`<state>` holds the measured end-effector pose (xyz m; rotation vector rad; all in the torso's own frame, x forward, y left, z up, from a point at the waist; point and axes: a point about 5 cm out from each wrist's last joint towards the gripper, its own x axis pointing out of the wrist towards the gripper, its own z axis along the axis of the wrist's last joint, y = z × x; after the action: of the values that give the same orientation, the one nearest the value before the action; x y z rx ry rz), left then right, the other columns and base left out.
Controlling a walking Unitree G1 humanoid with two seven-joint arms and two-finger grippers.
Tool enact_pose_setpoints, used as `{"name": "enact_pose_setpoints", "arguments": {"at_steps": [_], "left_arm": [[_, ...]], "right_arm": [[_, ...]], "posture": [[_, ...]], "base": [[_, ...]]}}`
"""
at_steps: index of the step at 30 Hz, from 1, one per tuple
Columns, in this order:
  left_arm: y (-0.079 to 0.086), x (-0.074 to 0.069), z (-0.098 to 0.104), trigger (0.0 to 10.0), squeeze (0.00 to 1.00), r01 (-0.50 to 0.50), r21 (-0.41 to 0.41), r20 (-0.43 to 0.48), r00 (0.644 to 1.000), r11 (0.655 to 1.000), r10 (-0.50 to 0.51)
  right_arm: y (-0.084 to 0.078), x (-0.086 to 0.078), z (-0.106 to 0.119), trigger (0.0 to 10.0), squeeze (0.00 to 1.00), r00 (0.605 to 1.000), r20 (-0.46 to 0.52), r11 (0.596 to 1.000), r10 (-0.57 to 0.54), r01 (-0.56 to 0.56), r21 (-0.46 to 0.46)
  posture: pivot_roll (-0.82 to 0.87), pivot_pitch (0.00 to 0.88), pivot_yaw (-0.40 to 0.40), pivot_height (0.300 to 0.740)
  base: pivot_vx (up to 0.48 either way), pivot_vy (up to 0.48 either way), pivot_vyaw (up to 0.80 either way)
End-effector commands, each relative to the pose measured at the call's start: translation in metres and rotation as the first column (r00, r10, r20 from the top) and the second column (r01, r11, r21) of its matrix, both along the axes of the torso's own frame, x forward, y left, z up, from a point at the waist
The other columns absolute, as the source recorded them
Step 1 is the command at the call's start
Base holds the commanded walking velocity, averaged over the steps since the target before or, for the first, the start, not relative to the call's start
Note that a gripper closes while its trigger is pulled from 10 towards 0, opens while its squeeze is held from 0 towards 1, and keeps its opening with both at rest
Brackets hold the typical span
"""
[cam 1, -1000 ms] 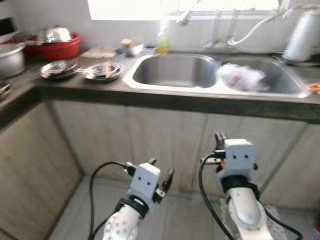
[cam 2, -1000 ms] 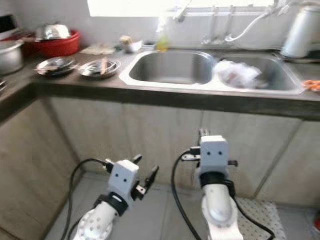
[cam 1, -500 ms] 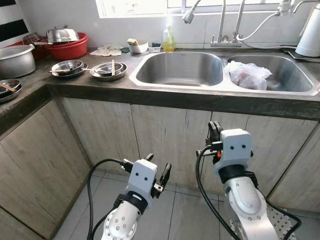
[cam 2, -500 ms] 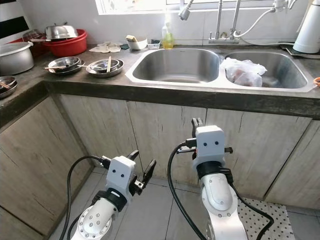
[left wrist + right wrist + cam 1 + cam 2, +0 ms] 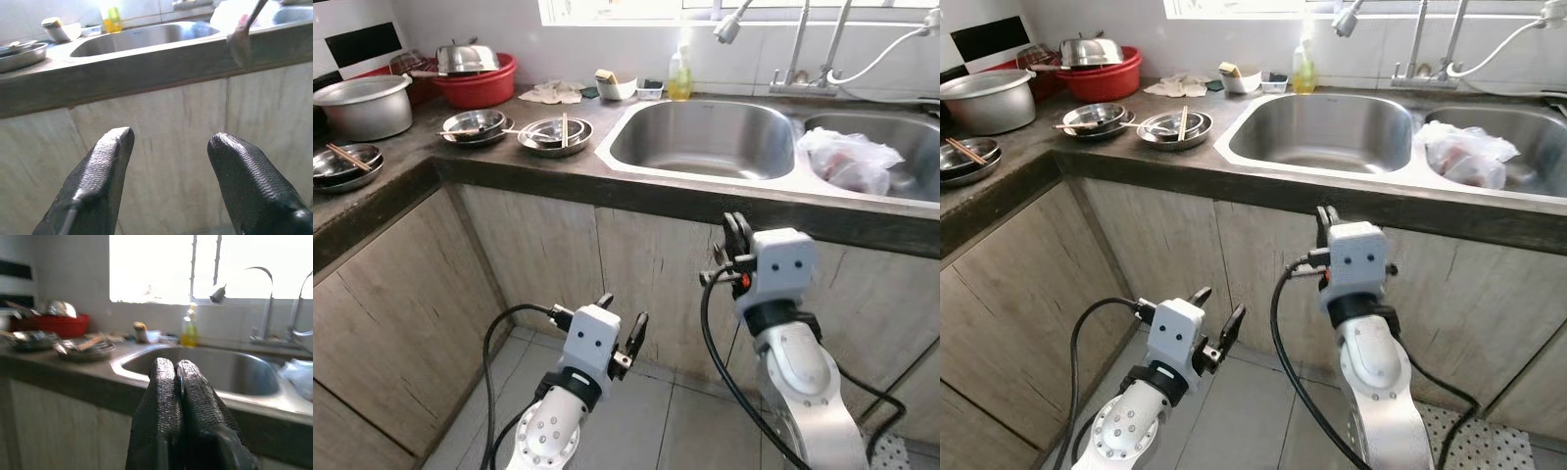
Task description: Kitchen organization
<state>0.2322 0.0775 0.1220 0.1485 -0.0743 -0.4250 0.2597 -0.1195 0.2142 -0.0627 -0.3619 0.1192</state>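
Steel bowls [image 5: 554, 134] sit well beyond spread left end effector [image 5: 620, 326], pressed-together right end effector [image 5: 736, 235].

Cabinet fronts [image 5: 636, 264] block left claw only; left sink basin [image 5: 705, 142] open.

Sink [image 5: 705, 147]: brushed steel, satin sheen. Bowls [image 5: 555, 134]: shiny metal. Basin [image 5: 480, 78]: glossy red plastic. Surface [image 5: 519, 166]: dark matt stone w/ rough edge. Cabinet doors [image 5: 529, 255]: pale wood-grain, matt. Bag [image 5: 847, 162]: crinkled clear plastic. Left hand [image 5: 168, 142] pads [image 5: 105, 161]: black textured rubber.
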Motion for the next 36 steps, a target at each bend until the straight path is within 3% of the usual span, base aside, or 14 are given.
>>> {"name": "enact_pose_setpoints", "arguments": {"at_steps": [1, 5, 15, 36], "left_arm": [[-0.003, 0.000, 0.001, 10.0, 0.00, 0.010, -0.003, 0.004, 1.000, 1.000, -0.010], [-0.002, 0.001, 0.001, 10.0, 0.00, 0.009, -0.001, 0.006, 1.000, 1.000, -0.009], [-0.002, 0.000, 0.001, 10.0, 0.00, 0.006, -0.003, 0.003, 1.000, 1.000, -0.006], [-0.005, 0.001, 0.003, 10.0, 0.00, 0.006, -0.012, 0.009, 1.000, 1.000, -0.006]], "right_arm": [[-0.003, 0.001, 0.006, 10.0, 0.00, 1.000, 0.017, 1.000, 0.005, -0.005, 0.003], [-0.003, 0.007, 0.020, 10.0, 0.00, 0.998, 0.063, 1.000, 0.019, -0.019, 0.012], [-0.005, 0.013, 0.029, 10.0, 0.00, 0.996, 0.088, 0.999, 0.022, -0.025, 0.025], [-0.008, 0.018, 0.025, 10.0, 0.00, 0.997, 0.070, 1.000, 0.019, -0.020, 0.018]], "posture": [[-0.05, 0.000, 0.019, 0.740], [-0.04, 0.000, 0.017, 0.740], [-0.04, 0.000, 0.014, 0.740], [-0.04, 0.000, 0.013, 0.740]], "base": [[0.292, 0.000, 0.00], [0.292, 0.000, 0.00], [0.298, 0.000, 0.00], [0.309, 0.000, 0.00]]}}
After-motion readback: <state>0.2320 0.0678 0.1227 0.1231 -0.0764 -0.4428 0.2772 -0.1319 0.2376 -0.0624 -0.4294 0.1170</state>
